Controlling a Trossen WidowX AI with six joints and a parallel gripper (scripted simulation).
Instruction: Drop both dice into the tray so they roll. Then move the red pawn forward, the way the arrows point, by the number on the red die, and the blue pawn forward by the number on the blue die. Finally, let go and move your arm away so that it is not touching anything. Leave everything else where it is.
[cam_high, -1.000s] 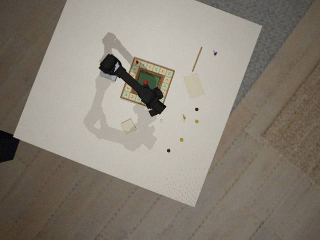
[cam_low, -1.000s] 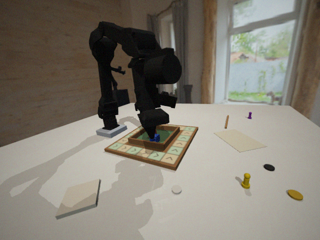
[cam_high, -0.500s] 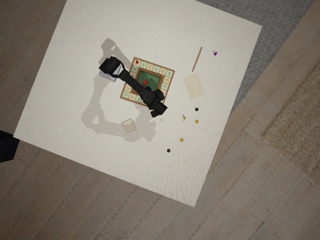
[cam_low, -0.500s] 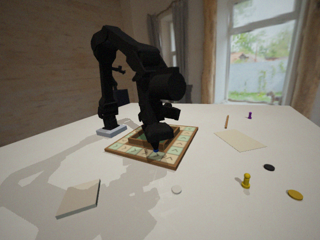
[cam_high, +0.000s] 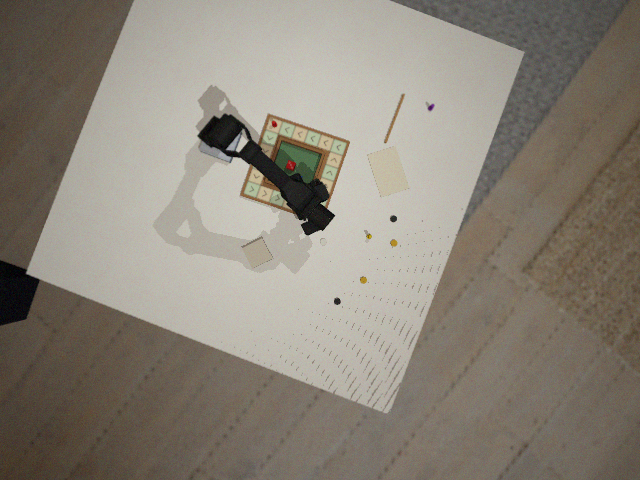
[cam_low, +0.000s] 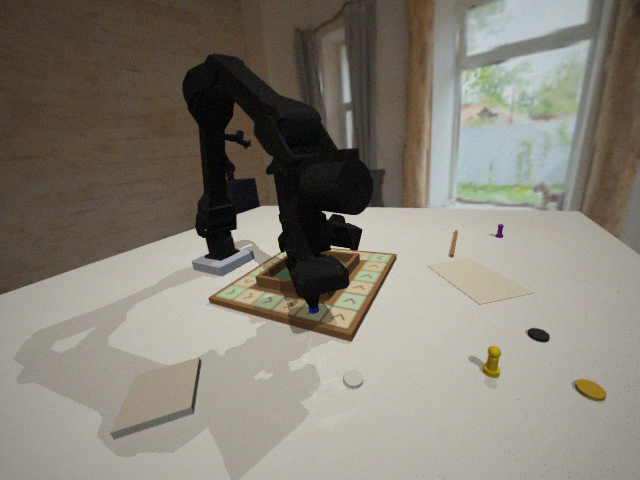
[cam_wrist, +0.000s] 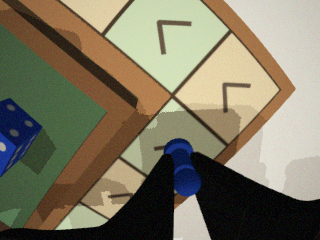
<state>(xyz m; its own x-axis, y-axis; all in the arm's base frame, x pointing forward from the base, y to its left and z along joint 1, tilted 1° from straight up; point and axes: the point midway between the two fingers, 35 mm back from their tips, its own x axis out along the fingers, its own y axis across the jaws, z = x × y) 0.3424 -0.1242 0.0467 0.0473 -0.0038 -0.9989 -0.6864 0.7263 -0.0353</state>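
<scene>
So the gripper (cam_high: 310, 232) (cam_low: 313, 305) (cam_wrist: 180, 160) has the blue pawn (cam_low: 313, 310) (cam_wrist: 182, 167) pinched over a square near the board's (cam_high: 338, 175) (cam_low: 374, 297) (cam_wrist: 287, 89) lower right corner in the exterior view, looks like blue's move, and next it probably needs a gentle, upright set-down and release.

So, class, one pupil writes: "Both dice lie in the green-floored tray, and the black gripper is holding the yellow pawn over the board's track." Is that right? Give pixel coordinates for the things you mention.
Not quite: the pawn between the black gripper's fingers is blue, as the wrist view shows: the small blue pawn (cam_low: 313, 310) (cam_wrist: 187, 181). The rest of the statement can be left as it was.
</scene>
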